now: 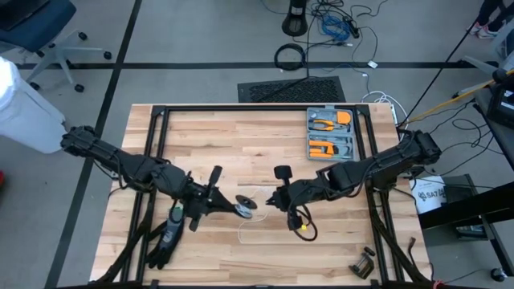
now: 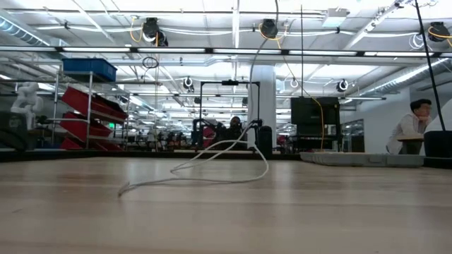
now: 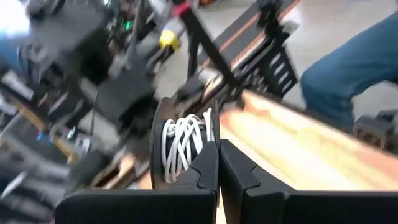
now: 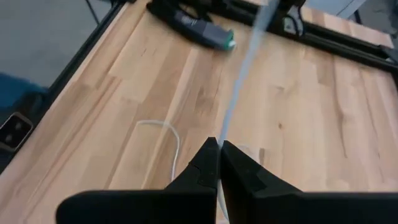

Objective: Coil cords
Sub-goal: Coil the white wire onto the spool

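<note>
Right now both arms meet over the middle of the wooden tabletop point(image 1: 241, 136). The left gripper point(image 1: 229, 205) has its fingers point(image 3: 202, 174) pressed tight on a small round spool point(image 3: 163, 149) with white cord point(image 3: 185, 142) wound on it — held up off the wood. The right gripper point(image 1: 273, 199) has its fingers point(image 4: 205, 165) pinched shut on the same cord, which runs up from them in a straight line. Loose loops lie on the tabletop just below the two grippers. An orange tool tray point(image 1: 330, 132) sits well apart at the far edge.
</note>
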`<state>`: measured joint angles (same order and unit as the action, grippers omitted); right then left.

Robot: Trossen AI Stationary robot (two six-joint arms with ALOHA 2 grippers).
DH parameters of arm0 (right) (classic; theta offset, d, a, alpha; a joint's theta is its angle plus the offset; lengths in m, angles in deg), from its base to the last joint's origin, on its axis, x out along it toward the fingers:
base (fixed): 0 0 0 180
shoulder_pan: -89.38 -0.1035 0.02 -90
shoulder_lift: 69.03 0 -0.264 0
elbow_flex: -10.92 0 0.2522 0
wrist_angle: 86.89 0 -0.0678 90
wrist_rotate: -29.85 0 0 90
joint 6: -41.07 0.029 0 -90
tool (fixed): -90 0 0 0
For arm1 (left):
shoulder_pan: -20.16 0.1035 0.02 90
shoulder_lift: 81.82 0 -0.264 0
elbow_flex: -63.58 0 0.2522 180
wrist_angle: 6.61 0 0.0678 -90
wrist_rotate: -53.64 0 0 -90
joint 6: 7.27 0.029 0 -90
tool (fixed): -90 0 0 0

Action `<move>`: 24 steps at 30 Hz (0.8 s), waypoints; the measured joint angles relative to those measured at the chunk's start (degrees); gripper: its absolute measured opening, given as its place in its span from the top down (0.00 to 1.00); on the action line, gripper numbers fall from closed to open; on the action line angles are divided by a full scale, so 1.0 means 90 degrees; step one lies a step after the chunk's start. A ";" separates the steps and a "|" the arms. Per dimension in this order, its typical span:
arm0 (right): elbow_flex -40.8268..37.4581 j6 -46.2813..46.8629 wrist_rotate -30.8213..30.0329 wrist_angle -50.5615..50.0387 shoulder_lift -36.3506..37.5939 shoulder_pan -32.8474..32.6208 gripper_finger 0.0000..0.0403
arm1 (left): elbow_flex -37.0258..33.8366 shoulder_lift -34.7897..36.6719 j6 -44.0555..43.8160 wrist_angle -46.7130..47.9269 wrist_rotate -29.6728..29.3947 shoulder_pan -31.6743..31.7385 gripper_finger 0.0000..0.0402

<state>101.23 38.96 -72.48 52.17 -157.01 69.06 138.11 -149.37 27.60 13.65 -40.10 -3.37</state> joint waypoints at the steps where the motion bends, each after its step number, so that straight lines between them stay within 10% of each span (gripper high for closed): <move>1: 0.0000 0.0002 -0.0002 -0.0051 0.0000 -0.0057 1.00 | 0.0000 -0.0002 -0.0057 0.0099 -0.0162 0.0001 1.00; 24: -0.0005 -0.0985 -0.0270 0.0388 0.0729 -0.0677 1.00 | 0.0005 -0.0068 -0.0992 0.0815 -0.0444 0.0421 1.00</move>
<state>101.19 30.10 -74.91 55.67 -150.45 62.97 138.16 -149.98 18.67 20.99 -44.10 0.42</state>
